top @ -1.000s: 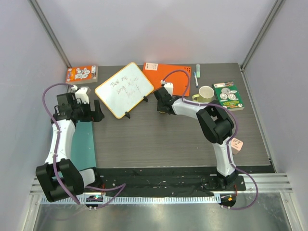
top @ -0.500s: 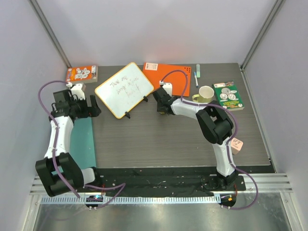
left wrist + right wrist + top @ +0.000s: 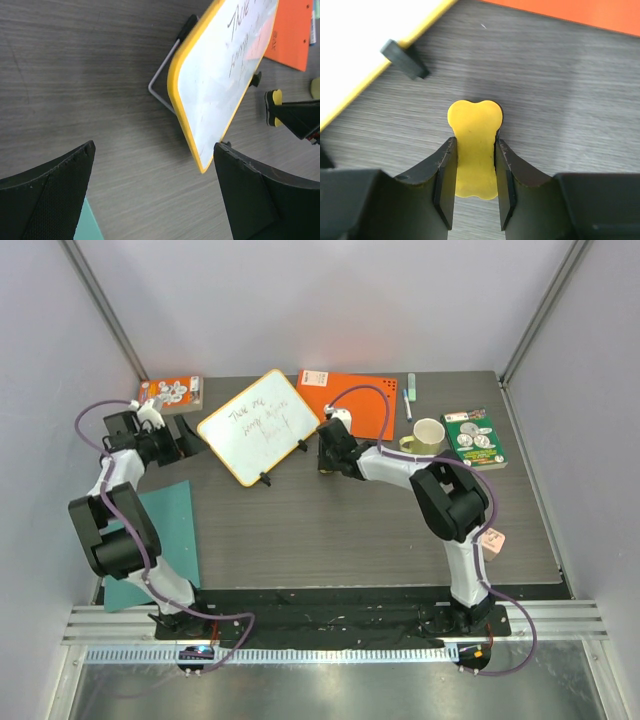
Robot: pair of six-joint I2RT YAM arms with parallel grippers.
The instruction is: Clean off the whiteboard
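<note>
The whiteboard [image 3: 258, 425] stands tilted on a wire stand at the back middle of the table, with dark handwriting on it. It also shows in the left wrist view [image 3: 225, 85] and at the top left of the right wrist view [image 3: 365, 35]. My left gripper [image 3: 185, 435] is open and empty just left of the board, well above the table [image 3: 154, 150]. My right gripper [image 3: 328, 455] is shut on a yellow eraser [image 3: 474, 125], low over the table just right of the board's near right edge. The eraser also shows in the left wrist view [image 3: 273, 107].
A solid orange sheet [image 3: 350, 400] lies behind the right gripper. A teal sheet [image 3: 155, 540] lies at the near left. An orange box [image 3: 170, 393] sits at the back left. A marker [image 3: 409, 395], a mug [image 3: 428, 433] and a green box [image 3: 475, 438] are at the back right.
My left arm has reached forward and its gripper has moved farther from me, to the board's left side. My right gripper has shifted slightly left with the eraser.
</note>
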